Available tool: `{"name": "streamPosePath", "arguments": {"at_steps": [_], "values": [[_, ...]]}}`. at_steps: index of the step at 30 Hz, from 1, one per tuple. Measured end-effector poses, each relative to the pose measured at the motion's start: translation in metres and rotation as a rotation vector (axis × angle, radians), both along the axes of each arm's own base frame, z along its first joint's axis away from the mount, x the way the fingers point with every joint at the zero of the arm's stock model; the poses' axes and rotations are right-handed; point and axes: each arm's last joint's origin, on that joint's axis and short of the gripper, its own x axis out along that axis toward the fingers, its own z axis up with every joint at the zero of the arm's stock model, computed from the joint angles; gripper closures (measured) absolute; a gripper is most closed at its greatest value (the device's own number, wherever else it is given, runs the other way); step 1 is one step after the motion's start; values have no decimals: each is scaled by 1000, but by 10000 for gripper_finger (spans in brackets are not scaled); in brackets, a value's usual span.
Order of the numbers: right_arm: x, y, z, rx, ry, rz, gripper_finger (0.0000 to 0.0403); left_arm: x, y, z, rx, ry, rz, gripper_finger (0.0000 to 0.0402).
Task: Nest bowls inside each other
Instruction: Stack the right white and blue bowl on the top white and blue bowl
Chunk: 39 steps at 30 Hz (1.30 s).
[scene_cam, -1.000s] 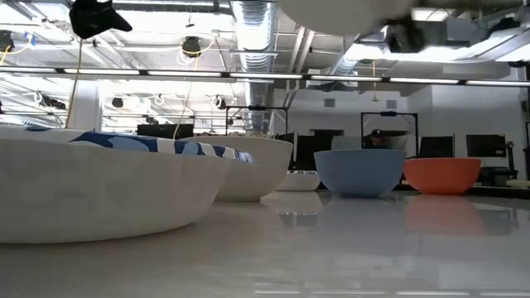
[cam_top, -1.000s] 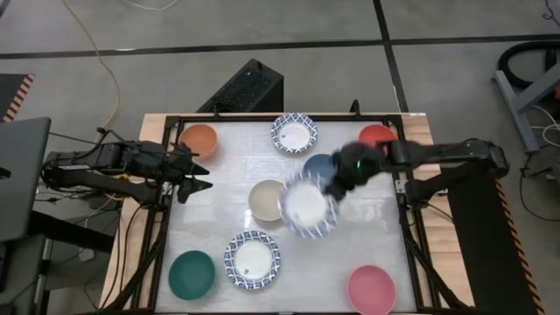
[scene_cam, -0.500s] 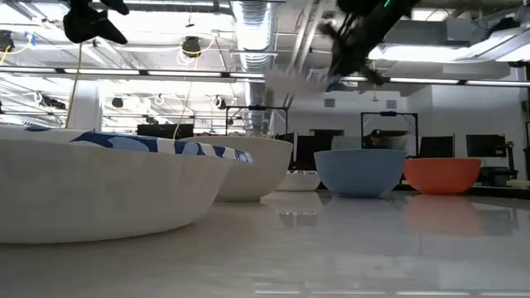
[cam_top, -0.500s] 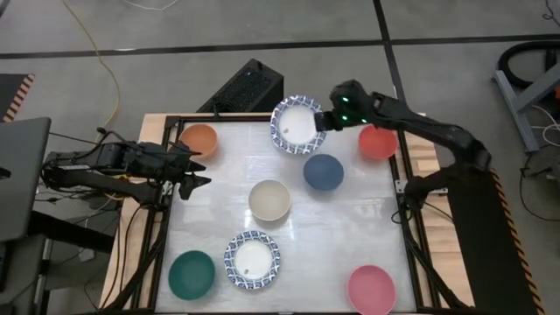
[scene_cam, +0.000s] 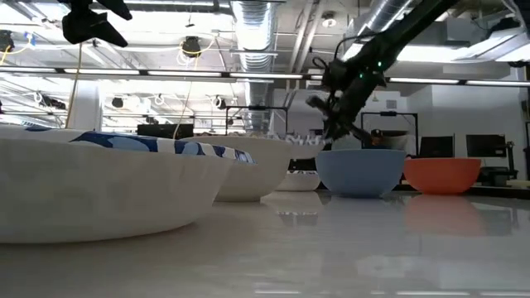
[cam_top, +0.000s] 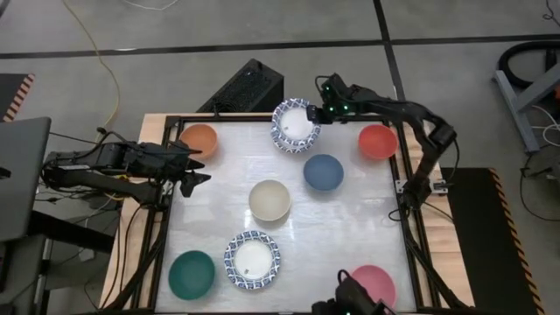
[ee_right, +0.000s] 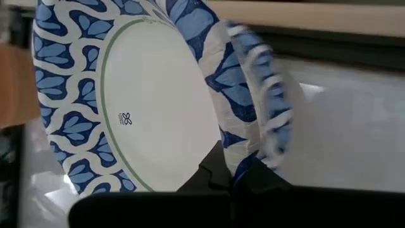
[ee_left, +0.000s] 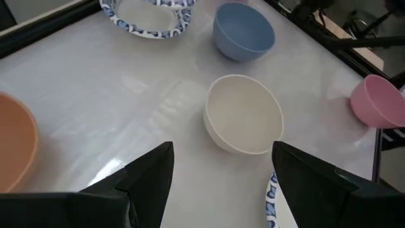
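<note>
Table: right end effector grips patterned bowl rim.

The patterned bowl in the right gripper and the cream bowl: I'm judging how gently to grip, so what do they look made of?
The patterned bowl looks like thin printed paper: matte, with a crimped rim, pinched in the right gripper. The cream bowl looks like smooth matte plastic, plain and thicker-walled, though ceramic can't be excluded.
</note>
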Motion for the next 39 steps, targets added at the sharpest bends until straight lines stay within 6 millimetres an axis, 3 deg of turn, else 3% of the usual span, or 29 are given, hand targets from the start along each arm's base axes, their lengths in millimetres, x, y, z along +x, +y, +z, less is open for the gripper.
{"name": "streamPosePath", "arguments": {"at_steps": [12, 17, 27, 35, 39], "values": [[14, -8, -38, 57, 32, 44, 387, 0, 1, 0, 24, 0, 42, 145], [14, -13, -38, 24, 14, 34, 376, 0, 1, 0, 16, -2, 46, 145], [8, -14, -34, 45, 16, 37, 300, 0, 1, 0, 28, 2, 36, 145], [5, -16, -35, 51, 13, 43, 216, 0, 3, 0, 65, 5, 66, 145], [-1, -17, -23, 47, -6, 59, 193, 0, 2, 0, 43, 3, 46, 145]]}}
